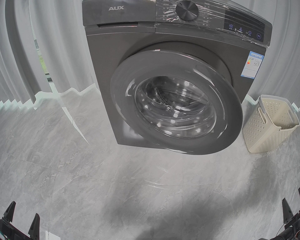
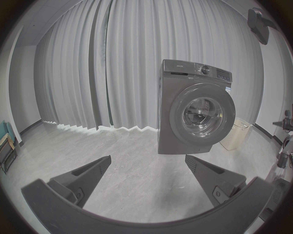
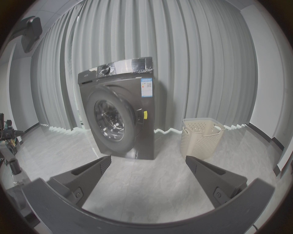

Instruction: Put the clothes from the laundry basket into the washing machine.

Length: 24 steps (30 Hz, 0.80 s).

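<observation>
The left gripper (image 1: 24, 210) sits low at the near left over the grey tiled floor (image 1: 93, 175). In its wrist view the left gripper (image 2: 147, 157) has its two dark fingers (image 2: 91, 170) spread wide, with nothing between them and nothing touching them.

Ahead, well apart from both arms, the washing machine (image 1: 103, 47) stands upright on the floor before a pleated curtain (image 1: 18, 62). Its front faces the robot and is turned slightly toward the robot's left. The round door (image 1: 125, 81) stands ajar, hinged on the left and swung a little off the front at its right edge. Its glass porthole (image 1: 175, 106) points outward, and what lies in the drum cannot be made out. A control dial (image 1: 187, 10) sits on the top panel.

Just beside the machine's right side, apart from it, the cream perforated laundry basket (image 1: 265, 131) stands upright with its mouth up. Its long axis runs across the head view, with a handle at each short end.

The right gripper (image 1: 291, 200) is at the near right. In its wrist view the right gripper (image 3: 148, 157) is likewise released, with its fingers (image 3: 213, 176) wide apart and empty.
</observation>
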Motion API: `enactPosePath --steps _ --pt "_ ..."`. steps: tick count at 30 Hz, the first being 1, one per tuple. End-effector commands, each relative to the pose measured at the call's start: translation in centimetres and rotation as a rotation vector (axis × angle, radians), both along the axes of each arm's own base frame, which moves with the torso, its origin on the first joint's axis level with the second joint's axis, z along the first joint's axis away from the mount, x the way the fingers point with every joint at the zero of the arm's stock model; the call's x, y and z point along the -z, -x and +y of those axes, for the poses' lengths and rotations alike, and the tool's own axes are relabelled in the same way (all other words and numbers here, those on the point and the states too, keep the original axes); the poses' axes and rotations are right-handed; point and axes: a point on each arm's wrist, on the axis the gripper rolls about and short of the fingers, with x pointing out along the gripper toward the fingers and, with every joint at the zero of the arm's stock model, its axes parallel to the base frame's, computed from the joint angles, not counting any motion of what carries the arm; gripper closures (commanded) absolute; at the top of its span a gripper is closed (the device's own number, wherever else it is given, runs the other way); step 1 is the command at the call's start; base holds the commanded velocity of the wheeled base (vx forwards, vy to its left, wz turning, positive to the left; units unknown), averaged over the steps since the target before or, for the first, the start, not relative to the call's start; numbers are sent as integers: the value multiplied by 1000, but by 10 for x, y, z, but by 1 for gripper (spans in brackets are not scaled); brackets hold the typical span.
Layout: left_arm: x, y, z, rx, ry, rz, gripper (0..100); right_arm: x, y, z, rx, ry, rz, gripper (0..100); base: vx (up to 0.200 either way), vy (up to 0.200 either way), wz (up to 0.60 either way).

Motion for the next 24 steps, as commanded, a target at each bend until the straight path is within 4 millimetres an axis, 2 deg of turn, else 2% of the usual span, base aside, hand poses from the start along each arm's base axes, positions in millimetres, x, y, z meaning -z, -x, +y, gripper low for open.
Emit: enactPosePath --steps 1,3,4,5,8,10,11,13,17,24 --pt "5 0 0 0 -8 5 0 -34 9 0 -6 -12 -110 0 0 -200 0" --pt "5 0 0 0 -9 5 0 -30 0 1 -79 -6 7 0 0 -200 0" --pt "5 0 0 0 -9 5 0 -30 0 1 -79 -6 7 0 0 -200 0" --pt "5 0 0 0 -5 5 0 -27 -12 3 -165 -11 113 0 0 0 0" --pt "5 0 0 0 -3 5 0 -38 -32 6 -278 -19 212 0 0 0 0" --pt "5 0 0 0 -1 6 0 -49 -48 8 -361 10 228 0 0 0 0" --pt "5 0 0 0 -1 5 0 -49 -49 8 -370 14 230 0 0 0 0" --pt "5 0 0 0 0 5 0 -59 -74 14 -532 75 243 0 0 0 0" --pt "5 0 0 0 0 5 0 -64 -98 30 -706 90 257 0 50 0 0" --pt "5 0 0 0 -3 5 0 -74 -130 64 -777 19 320 0 200 0 0"
